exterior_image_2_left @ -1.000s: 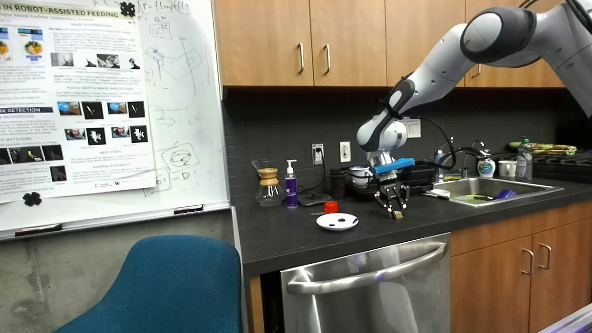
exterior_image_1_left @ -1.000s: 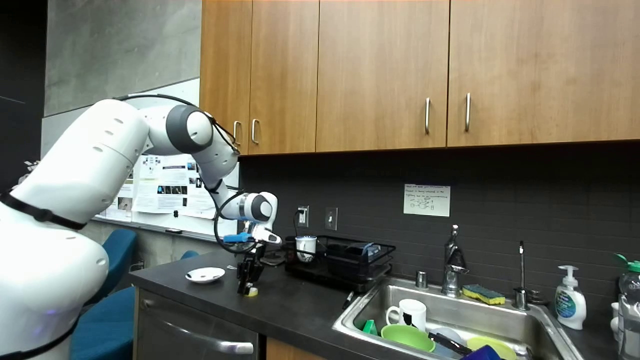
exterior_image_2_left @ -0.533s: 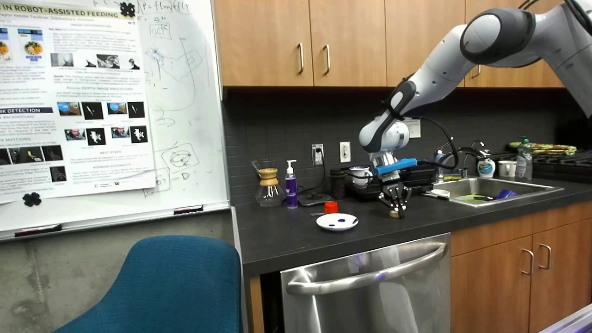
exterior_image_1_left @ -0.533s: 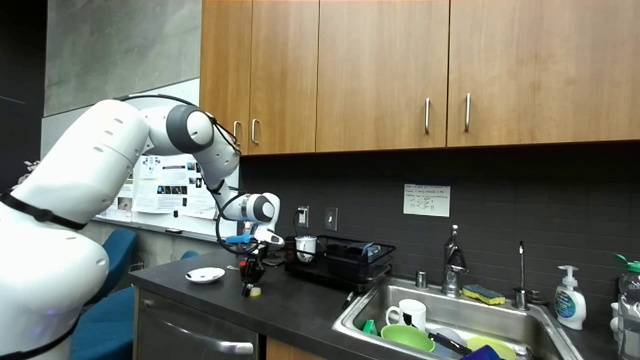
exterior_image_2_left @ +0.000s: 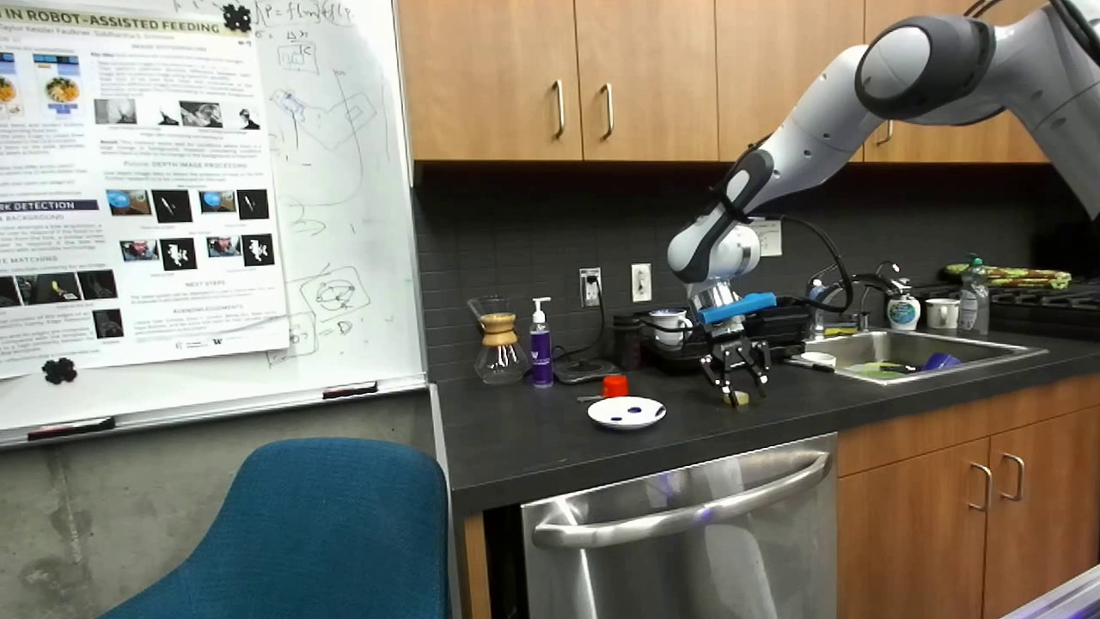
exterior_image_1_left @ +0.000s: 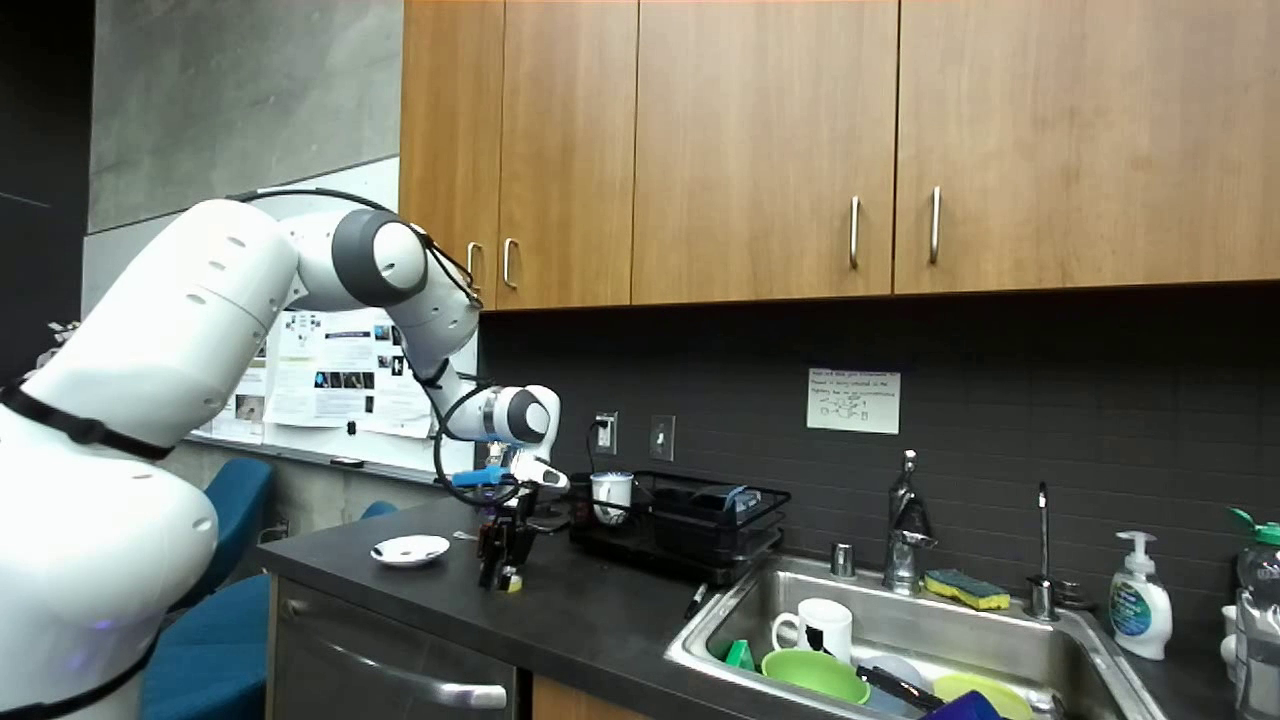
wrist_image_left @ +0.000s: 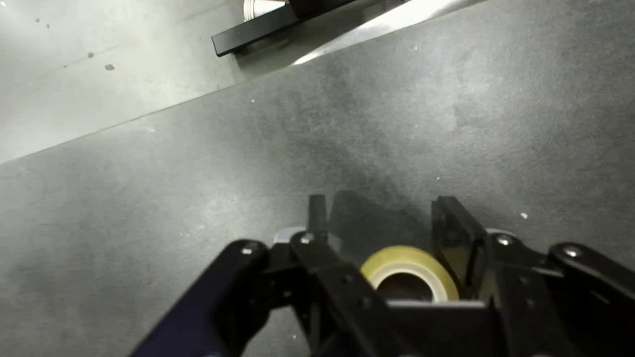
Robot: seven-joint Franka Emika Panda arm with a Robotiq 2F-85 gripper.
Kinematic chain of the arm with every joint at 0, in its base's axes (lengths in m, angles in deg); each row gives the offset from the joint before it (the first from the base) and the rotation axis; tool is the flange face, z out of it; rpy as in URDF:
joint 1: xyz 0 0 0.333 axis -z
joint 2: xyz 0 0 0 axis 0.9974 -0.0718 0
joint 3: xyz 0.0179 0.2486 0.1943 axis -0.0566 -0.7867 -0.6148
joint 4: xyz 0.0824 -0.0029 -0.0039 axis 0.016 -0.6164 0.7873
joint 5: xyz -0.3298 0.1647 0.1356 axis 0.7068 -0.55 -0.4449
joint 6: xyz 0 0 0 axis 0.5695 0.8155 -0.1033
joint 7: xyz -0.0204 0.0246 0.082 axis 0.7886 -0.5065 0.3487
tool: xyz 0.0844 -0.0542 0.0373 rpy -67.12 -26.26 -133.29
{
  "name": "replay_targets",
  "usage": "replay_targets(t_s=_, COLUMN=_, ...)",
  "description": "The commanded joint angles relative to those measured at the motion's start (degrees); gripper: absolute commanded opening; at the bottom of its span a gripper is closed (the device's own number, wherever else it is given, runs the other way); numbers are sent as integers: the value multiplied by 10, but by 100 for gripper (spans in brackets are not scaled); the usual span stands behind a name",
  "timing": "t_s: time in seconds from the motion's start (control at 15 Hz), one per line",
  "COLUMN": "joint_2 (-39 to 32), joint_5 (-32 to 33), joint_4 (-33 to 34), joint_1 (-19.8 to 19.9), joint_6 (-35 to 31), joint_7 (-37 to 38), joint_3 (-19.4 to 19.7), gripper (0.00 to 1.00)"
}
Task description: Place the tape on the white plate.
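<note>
The tape (wrist_image_left: 404, 255) is a small pale yellow roll on the dark counter; it also shows in both exterior views (exterior_image_1_left: 515, 583) (exterior_image_2_left: 742, 398). In the wrist view my gripper (wrist_image_left: 379, 213) is open, its fingers apart; the roll shows between them, nearer the right finger, its lower part hidden by the gripper. In both exterior views my gripper (exterior_image_1_left: 502, 580) (exterior_image_2_left: 746, 392) is low at the counter, with a fingertip in front of the roll. The white plate (exterior_image_2_left: 626, 413) with dark blue spots lies on the counter, apart from the gripper; it also shows in an exterior view (exterior_image_1_left: 410, 550).
A red item (exterior_image_2_left: 614, 385) stands behind the plate. A black dish rack (exterior_image_1_left: 680, 520) with a white mug (exterior_image_1_left: 612, 495) is behind the gripper. A sink (exterior_image_1_left: 740, 625) holds dishes. A purple bottle (exterior_image_2_left: 541, 348) and glass carafe (exterior_image_2_left: 501, 352) stand at the back.
Between one and half a second ago my gripper shifted slightly toward the sink, its fingers looking close together. Since then the fingers have spread apart. The tape stays on the counter; the plate has not moved.
</note>
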Motion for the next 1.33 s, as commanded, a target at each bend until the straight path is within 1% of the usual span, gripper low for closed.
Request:
replay_targets(t_s=0.0, joint_2=4, joint_5=7, joint_4=8, joint_1=1, joint_6=16, joint_7=-10, joint_3=2, gripper=90)
replay_targets(t_s=0.07, joint_2=1, joint_5=9, joint_4=13, joint_1=2, joint_6=18, joint_7=-11, joint_3=3, gripper=96)
replay_targets(t_s=0.2, joint_2=-4, joint_5=13, joint_4=24, joint_1=3, joint_6=27, joint_7=-14, joint_3=5, gripper=100)
replay_targets(t_s=0.73, joint_2=-8, joint_5=31, joint_4=59, joint_1=7, joint_6=57, joint_7=-20, joint_3=10, gripper=100)
replay_targets(t_s=1.0, joint_2=-14, joint_5=29, joint_4=70, joint_1=5, joint_6=62, joint_7=-24, joint_3=6, gripper=100)
replay_targets(t_s=1.27, joint_2=-34, joint_5=24, joint_4=91, joint_1=4, joint_6=64, joint_7=-32, joint_3=0, gripper=100)
